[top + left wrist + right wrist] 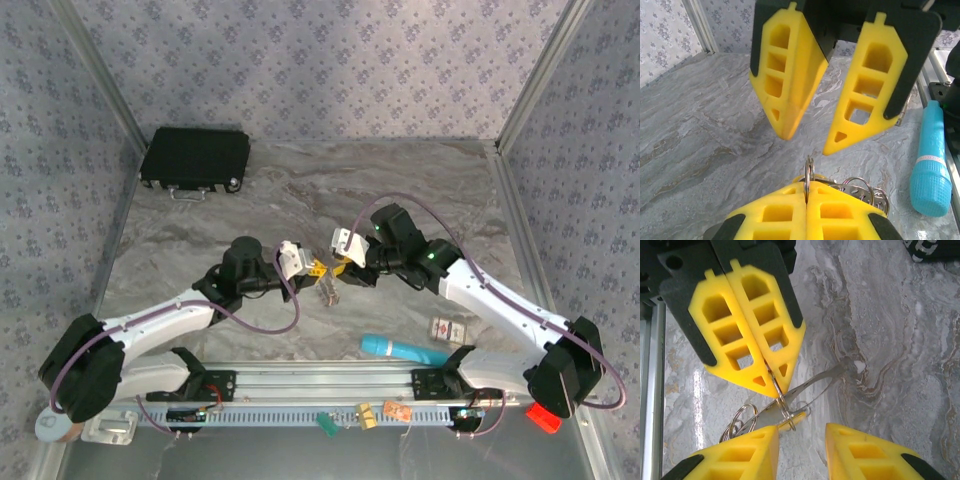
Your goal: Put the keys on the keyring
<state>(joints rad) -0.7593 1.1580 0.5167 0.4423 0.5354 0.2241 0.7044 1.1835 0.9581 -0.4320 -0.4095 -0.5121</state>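
Observation:
My left gripper (pixel 307 266) (pixel 806 191) is shut on the keyring (pixel 809 171) (pixel 785 403), a thin silvery ring standing edge-on between its yellow pads above the table's middle. A key with a yellow head (pixel 799 419) sits at the ring's lower end; whether it is threaded on I cannot tell. A flat metal strip (pixel 816 382) and several small rings (pixel 740 420) (pixel 866 188) hang with it. My right gripper (pixel 346 264) (pixel 801 434) faces the left one, open, its fingers either side of the ring and apart from it.
A turquoise cylinder (pixel 401 349) (pixel 929 165) lies near the front rail on the right. A black case (pixel 195 158) sits at the back left, a small card (pixel 448 328) beside my right arm. Green (pixel 327 424), orange (pixel 397 411) and red (pixel 541 417) plastic pieces rest by the rail.

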